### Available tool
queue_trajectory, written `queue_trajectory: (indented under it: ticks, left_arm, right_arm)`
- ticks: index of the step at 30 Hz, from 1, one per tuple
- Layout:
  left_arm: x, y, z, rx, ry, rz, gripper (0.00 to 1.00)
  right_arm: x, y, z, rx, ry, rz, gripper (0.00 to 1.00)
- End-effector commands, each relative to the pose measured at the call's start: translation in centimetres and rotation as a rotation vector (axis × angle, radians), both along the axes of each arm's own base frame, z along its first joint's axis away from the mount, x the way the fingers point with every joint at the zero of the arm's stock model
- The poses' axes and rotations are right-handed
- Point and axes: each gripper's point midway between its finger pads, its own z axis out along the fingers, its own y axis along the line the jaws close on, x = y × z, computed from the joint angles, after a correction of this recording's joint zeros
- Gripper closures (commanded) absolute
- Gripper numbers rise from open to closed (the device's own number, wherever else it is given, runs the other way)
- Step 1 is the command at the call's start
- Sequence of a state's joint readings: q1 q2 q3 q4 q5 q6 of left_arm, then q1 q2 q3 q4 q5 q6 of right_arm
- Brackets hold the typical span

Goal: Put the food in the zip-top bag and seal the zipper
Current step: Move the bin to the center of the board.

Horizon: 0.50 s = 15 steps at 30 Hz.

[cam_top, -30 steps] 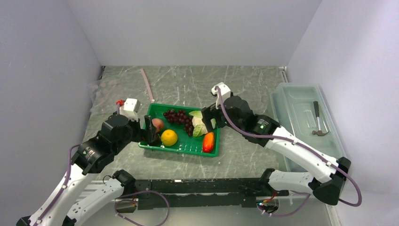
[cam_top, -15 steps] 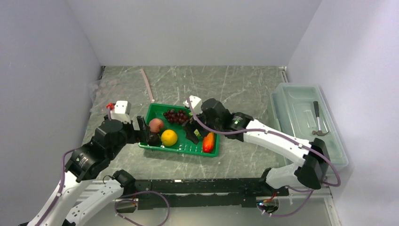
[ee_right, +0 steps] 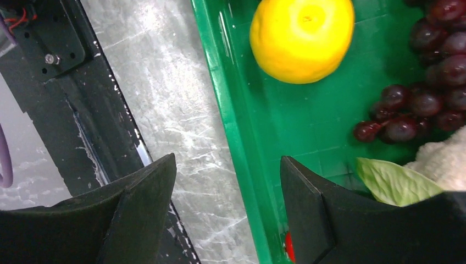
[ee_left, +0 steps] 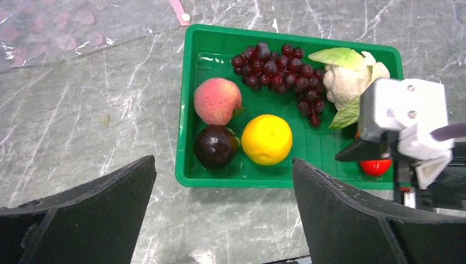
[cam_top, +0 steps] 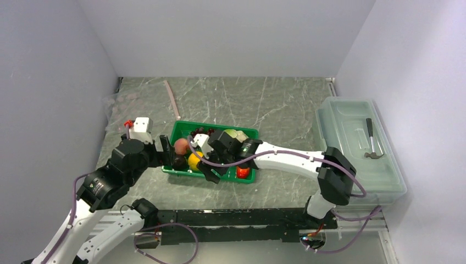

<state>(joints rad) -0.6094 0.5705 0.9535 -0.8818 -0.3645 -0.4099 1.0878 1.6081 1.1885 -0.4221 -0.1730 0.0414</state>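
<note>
Food (ee_left: 266, 139) all in green tray (ee_left: 236, 180), none bagged. Your right gripper (ee_right: 225, 170) straddles its near rim, part open, empty; left gripper (ee_left: 222, 165) wide open, empty. Shift onto one piece before you close. Zip-top bag (cam_top: 121, 104) lies far-left.

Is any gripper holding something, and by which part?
Nothing is held. The left gripper is open; the right gripper, open, straddles the green tray rim without gripping it.

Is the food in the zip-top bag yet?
Out. The grape bunch, cauliflower, lemon and dark round fruit all lie in the green tray; the zip-top bag lies apart.
</note>
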Motion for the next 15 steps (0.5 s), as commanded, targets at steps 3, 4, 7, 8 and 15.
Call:
queue_trajectory:
  ticks: [3, 4, 7, 8, 15]
  left_arm:
    - [0.1, 0.1, 0.8, -0.025, -0.027, 0.02, 0.0]
    - [0.2, 0.1, 0.8, -0.025, -0.027, 0.02, 0.0]
    - [0.2, 0.1, 0.7, -0.022, -0.024, 0.021, 0.0]
    - [0.2, 0.1, 0.8, -0.024, -0.026, 0.02, 0.0]
    - [0.1, 0.3, 0.9, -0.028, -0.033, 0.024, 0.0]
  right_arm:
    - [-0.1, 2.2, 0.0, 0.012, -0.024, 0.042, 0.29]
    - [-0.2, 2.4, -0.2, 0.005, -0.026, 0.049, 0.29]
    - [-0.6, 2.8, -1.2, -0.02, -0.026, 0.066, 0.31]
    - [-0.7, 3.0, -1.5, -0.027, -0.023, 0.07, 0.31]
    - [-0.5, 3.2, -2.9, -0.076, -0.037, 0.086, 0.38]
